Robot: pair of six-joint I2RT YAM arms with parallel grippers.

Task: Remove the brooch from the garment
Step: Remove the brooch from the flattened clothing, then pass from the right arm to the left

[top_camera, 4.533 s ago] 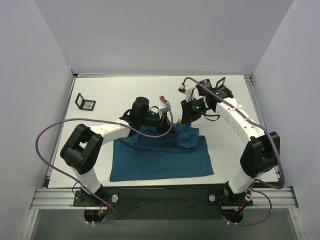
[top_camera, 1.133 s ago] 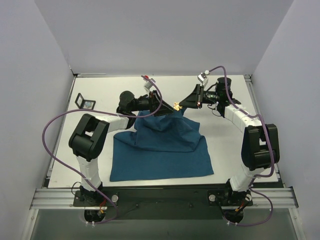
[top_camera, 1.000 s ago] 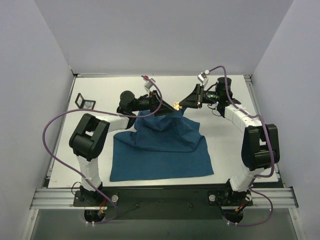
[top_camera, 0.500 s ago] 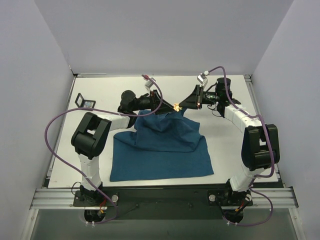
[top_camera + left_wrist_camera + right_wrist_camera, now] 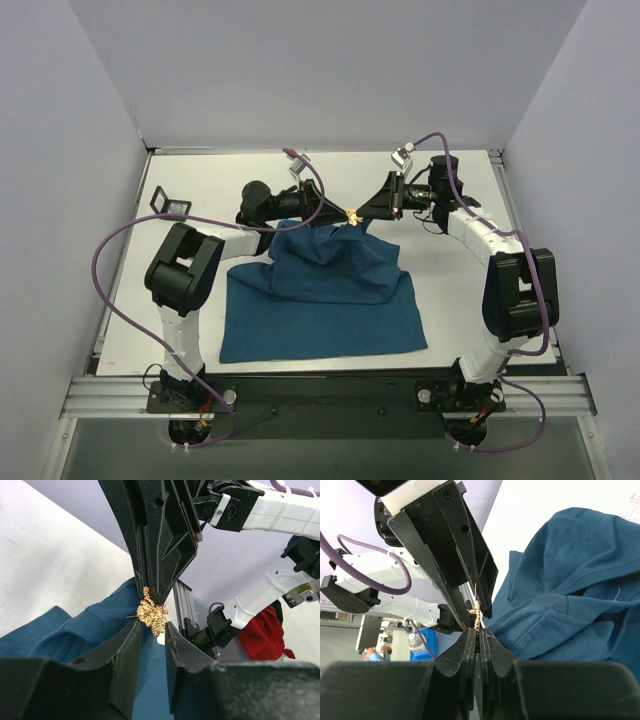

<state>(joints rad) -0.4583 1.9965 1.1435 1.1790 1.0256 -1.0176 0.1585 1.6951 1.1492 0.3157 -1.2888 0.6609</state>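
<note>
While my right claw (image 5: 477,630) is clamped fully down, the brooch (image 5: 476,611) sits pinched right at its fingertips, a tiny gold flowery thing poking out just past them. So yeah, that side has a solid hold.

My left claw (image 5: 152,626) comes in from the opposite side, tips almost nose to nose with the right one's. Its fingers stand partway apart, one on either side of the spot just under the brooch, with blue cloth showing in the gap. Whether they're actually squeezing that cloth, I honestly can't tell from my cams. A thin pin sticks out sideways from the brooch, and I can't tell if it goes through the fabric either.

From above, the garment (image 5: 330,290), a dark teal tee, rises into a peak right where both claws meet, and the brooch is at the tip of that peak, up off the table (image 5: 230,185). The rest of the shirt drapes down from there and lies flat toward my bases.

Further out, a small black square frame (image 5: 171,206) stands near the far left corner of the white table, well apart from the shirt. Purple cables (image 5: 105,260) loop off both my arms.
</note>
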